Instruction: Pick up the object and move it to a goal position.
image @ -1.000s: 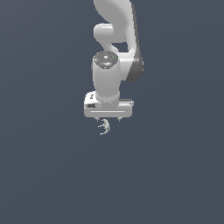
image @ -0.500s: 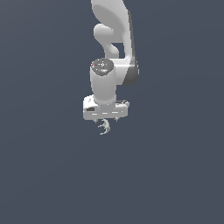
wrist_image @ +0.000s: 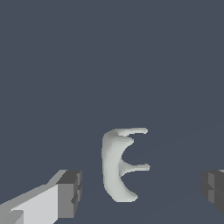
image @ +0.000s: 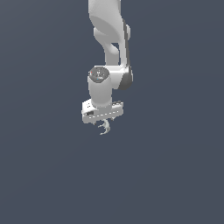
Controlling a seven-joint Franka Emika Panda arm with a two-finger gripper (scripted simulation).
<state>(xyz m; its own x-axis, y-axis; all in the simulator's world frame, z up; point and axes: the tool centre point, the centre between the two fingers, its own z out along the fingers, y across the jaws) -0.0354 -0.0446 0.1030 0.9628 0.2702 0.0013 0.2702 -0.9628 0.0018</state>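
Observation:
The object (image: 104, 127) is a tiny pale grey-white thing with curved, claw-like prongs, lying on the dark grey floor directly beneath the arm's white hand. In the wrist view the object (wrist_image: 114, 168) sits between the two dark fingertips (wrist_image: 70, 193), with a gap on each side and nearer one fingertip than the other. My gripper (image: 104, 124) is open and hangs low over the object, its jaws wide apart and touching nothing. In the wrist view the gripper (wrist_image: 141, 192) straddles the object.
The white arm (image: 109, 39) comes down from the top of the exterior view. A plain dark grey floor (image: 175, 175) surrounds the object on every side.
The hand has turned slightly about its vertical axis and sunk a little toward the object. The object has stayed where it was.

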